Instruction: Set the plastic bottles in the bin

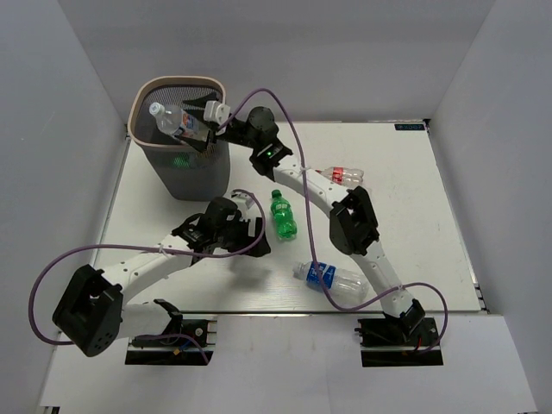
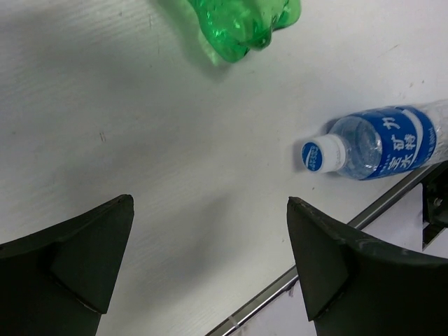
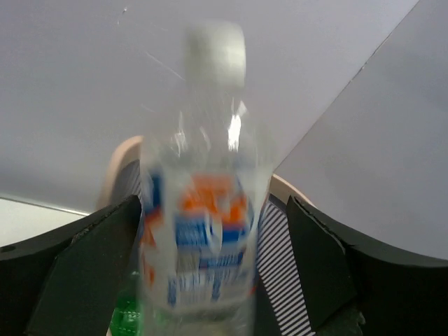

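We look down on the white table (image 2: 140, 105) between the two dark fingers (image 2: 77, 259) of the left gripper (image 2: 210, 210), which are spread wide with nothing between them. At the top edge, the lobed base of a green bottle (image 2: 241, 24) shows, cropped. To the right a clear bottle with a blue label (image 2: 381, 142) lies on its side, its cap (image 2: 318, 155) pointing left, near the table's metal edge (image 2: 315, 260).
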Robot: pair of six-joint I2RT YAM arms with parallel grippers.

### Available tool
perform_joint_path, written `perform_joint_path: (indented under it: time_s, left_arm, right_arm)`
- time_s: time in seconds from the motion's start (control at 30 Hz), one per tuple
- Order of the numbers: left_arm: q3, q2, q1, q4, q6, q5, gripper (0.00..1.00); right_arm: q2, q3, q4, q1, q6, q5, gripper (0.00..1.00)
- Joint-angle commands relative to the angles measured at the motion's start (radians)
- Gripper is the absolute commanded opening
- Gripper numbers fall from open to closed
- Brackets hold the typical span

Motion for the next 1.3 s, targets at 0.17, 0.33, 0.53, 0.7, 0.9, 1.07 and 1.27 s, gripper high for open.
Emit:
perform_joint_path:
  time_s: [0.17,0.33,0.53,0.7,0.9,1.07,1.27]
  left_arm:
    - [0.105,0.019,-0.028,0.065,-0.026,-0.113,1.00]
    - [0.191,0.126,-0.046,0.099,-0.026,-0.156,1.00]
    - [0.349,0.300,-0.068,0.056,-0.017,-0.271,1.00]
    - [0.484,0.418,-0.086,-0.060,-0.087,-0.373,1.00]
    - [0.579,0.548,-0.117,-0.143,-0.155,-0.414,1.00]
    - [0.630,0.653,-0.137,-0.195,-0.190,-0.425,1.00]
    - [0.651,0.650,-0.158,-0.174,-0.161,-0.425,0.63]
  right_arm:
    - [-0.141,-0.021,0.087,-0.029,0.006,0.080,0.90]
    - [-0.318,-0.180,0.063,-0.080,0.066,0.105,0.86]
    - [-0.562,-0.386,-0.078,-0.189,0.132,0.243,0.00]
    - [-0.752,-0.564,-0.440,-0.284,0.143,0.355,0.03]
    - [-0.979,-0.908,-0.685,-0.445,0.149,0.308,0.73]
    - [-1.129,-1.075,-0.857,-0.543,0.097,0.114,0.71]
    - [-1.185,-1.146,-1.163,-0.591,-0.135,-0.250,0.15]
